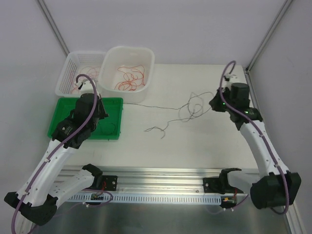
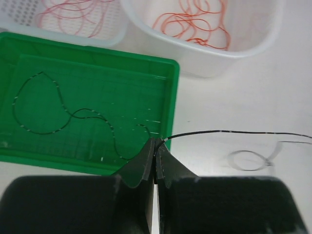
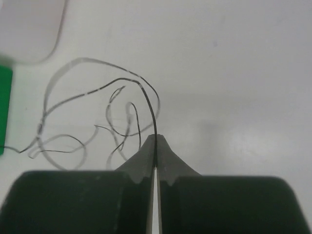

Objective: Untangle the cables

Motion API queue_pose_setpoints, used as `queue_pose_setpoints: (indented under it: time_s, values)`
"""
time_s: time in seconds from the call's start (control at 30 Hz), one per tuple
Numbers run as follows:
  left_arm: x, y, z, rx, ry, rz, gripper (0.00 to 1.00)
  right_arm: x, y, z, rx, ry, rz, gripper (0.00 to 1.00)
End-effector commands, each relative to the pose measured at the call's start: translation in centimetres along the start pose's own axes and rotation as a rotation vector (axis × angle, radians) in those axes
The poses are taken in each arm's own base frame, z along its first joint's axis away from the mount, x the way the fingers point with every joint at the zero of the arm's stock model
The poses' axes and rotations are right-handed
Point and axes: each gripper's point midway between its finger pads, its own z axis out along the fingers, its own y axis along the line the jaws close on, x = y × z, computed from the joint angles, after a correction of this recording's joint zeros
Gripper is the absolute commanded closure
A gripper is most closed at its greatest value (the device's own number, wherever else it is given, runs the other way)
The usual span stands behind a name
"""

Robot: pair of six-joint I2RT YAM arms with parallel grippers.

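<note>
We see the left tool (image 2: 155, 145) pinching a taut black cable (image 2: 229, 131) beside the green tray (image 2: 122, 83), the right tool (image 3: 156, 140) pinching the black tangle (image 3: 156, 114) above the bench (image 3: 234, 73). Only the left wrist shows the tray's loose black cable (image 2: 83, 109). The tub (image 1: 127, 48) holds orange cables (image 2: 195, 24), the basket (image 1: 66, 73) red cables (image 2: 73, 12).

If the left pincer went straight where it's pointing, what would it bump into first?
The left pincer would probably meet the white tub first; the green tray lies below its path. Depth is unclear.
</note>
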Motion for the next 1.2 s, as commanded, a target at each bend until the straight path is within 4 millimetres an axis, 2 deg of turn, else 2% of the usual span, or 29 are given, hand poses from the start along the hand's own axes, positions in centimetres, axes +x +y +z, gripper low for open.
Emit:
queue_pose_setpoints:
  time_s: [0.0, 0.07, 0.17, 0.33, 0.5, 0.6, 0.67, 0.7, 0.8, 0.83, 0.93, 1.03, 1.1, 1.13, 1.17]
  values:
    - [-0.2, 4.6, 0.0, -0.215, -0.021, 0.057, 1.00, -2.0, -4.7, -6.4, 0.172, -0.054, 0.085, 0.99]
    - [0.0, 5.5, 0.2, -0.256, -0.005, 0.066, 1.00, -4.0, -5.9, -9.0, 0.191, -0.128, 0.169, 0.99]
    - [0.6, 6.9, 0.4, -0.316, 0.032, 0.070, 1.00, -6.6, -6.6, -12.2, 0.220, -0.218, 0.198, 0.99]
    - [1.6, 8.9, 0.2, -0.396, 0.077, 0.055, 1.00, -9.1, -8.8, -14.7, 0.282, -0.304, 0.341, 0.99]
    - [2.7, 11.2, -0.2, -0.482, 0.110, 0.043, 1.00, -12.4, -9.9, -16.6, 0.191, -0.420, 0.472, 0.99]
    - [3.1, 12.1, -0.4, -0.513, 0.123, 0.037, 1.00, -14.2, -9.8, -17.2, 0.159, -0.452, 0.492, 0.99]
    - [3.1, 12.0, -0.4, -0.507, 0.122, 0.031, 1.00, -16.2, -8.2, -18.2, 0.093, -0.486, 0.467, 0.99]
    - [3.1, 11.9, -0.4, -0.497, 0.121, 0.025, 1.00, -16.9, -8.2, -18.4, 0.085, -0.492, 0.468, 0.99]
    - [3.4, 11.8, -0.3, -0.490, 0.134, 0.031, 1.00, -19.2, -7.3, -20.4, 0.085, -0.557, 0.433, 0.99]
    - [3.6, 12.0, -0.1, -0.501, 0.150, 0.052, 1.00, -20.6, -6.4, -21.9, 0.075, -0.598, 0.408, 0.99]
    - [5.1, 12.2, 0.6, -0.514, 0.221, 0.086, 1.00, -22.6, -5.2, -23.2, 0.032, -0.633, 0.400, 0.99]
    - [6.0, 10.5, 1.1, -0.415, 0.256, 0.054, 1.00, -24.6, -1.6, -24.8, -0.133, -0.684, 0.346, 0.99]
    - [6.5, 6.7, 1.6, -0.204, 0.286, -0.008, 1.00, -23.7, 0.4, -24.2, -0.195, -0.640, 0.282, 0.99]
    - [6.0, 4.7, 2.1, -0.102, 0.263, -0.037, 1.00, -22.7, 1.1, -23.9, -0.204, -0.605, 0.272, 0.99]
    - [7.1, 1.3, 1.9, 0.083, 0.314, -0.072, 1.00, -21.7, 2.3, -22.8, -0.239, -0.557, 0.250, 0.99]
